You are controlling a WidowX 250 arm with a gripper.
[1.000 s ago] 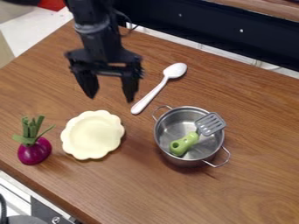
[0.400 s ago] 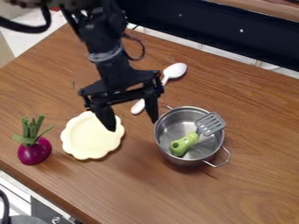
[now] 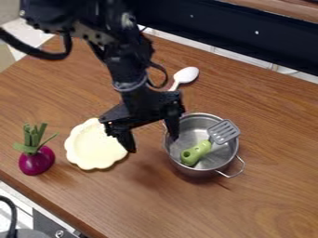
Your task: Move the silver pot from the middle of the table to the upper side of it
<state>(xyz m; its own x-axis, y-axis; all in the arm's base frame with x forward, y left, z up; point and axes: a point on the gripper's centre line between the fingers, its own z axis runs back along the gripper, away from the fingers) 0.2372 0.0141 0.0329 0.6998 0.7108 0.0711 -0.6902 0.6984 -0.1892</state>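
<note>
We see the silver pot [image 3: 217, 158] standing upright on the wooden surface [image 3: 255, 202], right of the middle of the scene. One of its thin loop handles [image 3: 233, 174] sticks out at the near right, and the other, on the far left side, is mostly hidden from us. Inside it leans a spatula [image 3: 218, 135], its green grip [image 3: 197, 152] low in the pot toward the near left and its slotted grey head slanting up over the right side of the rim.

Just left of the pot hangs the claw [image 3: 151, 144], released, its two fingers spread well apart and pointing down, with nothing between them. From where we look, the right finger overlaps the pot's left rim, though we cannot tell whether they touch. The left finger overlaps the right edge of a cream plate [image 3: 93, 144] with a scalloped rim, which lies left of the pot.

Beyond the pot, toward the far side, we see a white spoon [image 3: 186, 75], its handle partly hidden behind the arm [image 3: 127, 69], which comes in from the far left. At the near left, beside the plate, sits a purple onion [image 3: 36, 160] with green stalks. Past the surface's far edge runs a dark panel [image 3: 233, 35].
</note>
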